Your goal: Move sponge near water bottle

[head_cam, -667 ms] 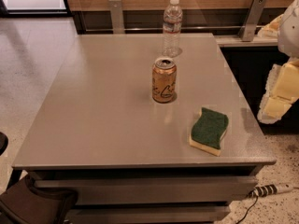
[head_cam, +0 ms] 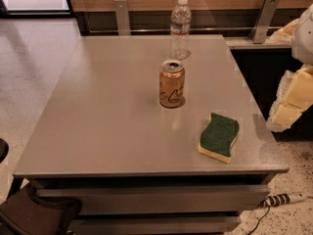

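Observation:
The sponge (head_cam: 219, 136), green scouring top over pale yellow foam, lies flat near the front right corner of the grey table (head_cam: 107, 111). The clear water bottle (head_cam: 180, 27) with a white cap stands upright at the table's far edge, well beyond the sponge. My gripper (head_cam: 284, 112) shows as pale yellow and white parts at the right edge of the view, off the table's right side, well above the sponge's height and apart from it. It holds nothing that I can see.
An orange-gold drink can (head_cam: 171, 83) stands upright mid-table, between the sponge and the bottle. A wooden wall with metal brackets runs behind the table. A power strip (head_cam: 283, 199) lies on the floor at lower right. A dark chair (head_cam: 29, 214) is at lower left.

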